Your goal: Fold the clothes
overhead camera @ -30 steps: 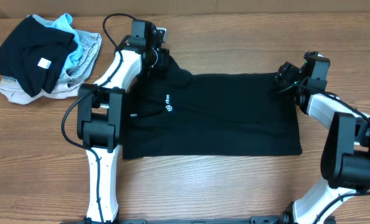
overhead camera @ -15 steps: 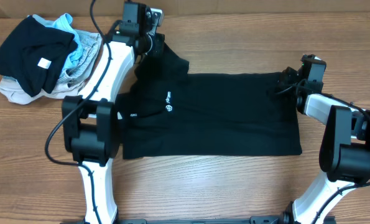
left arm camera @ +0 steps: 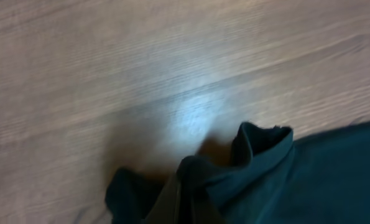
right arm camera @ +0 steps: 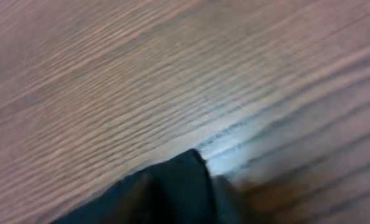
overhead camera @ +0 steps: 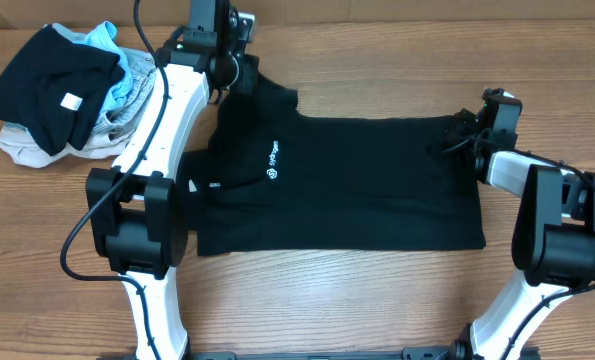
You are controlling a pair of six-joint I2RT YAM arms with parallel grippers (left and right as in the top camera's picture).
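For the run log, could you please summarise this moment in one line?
task: fold clothes | left hand: pinching polo shirt far sleeve | right hand: closing on far hem corner | shirt: lying spread out

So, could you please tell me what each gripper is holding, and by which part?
Only the left gripper seems to hold the polo shirt, by its far sleeve; the right gripper is still closing on its far hem corner.

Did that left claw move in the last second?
Yes. The left gripper shifted toward the table's far edge, drawing the polo shirt's shoulder along.
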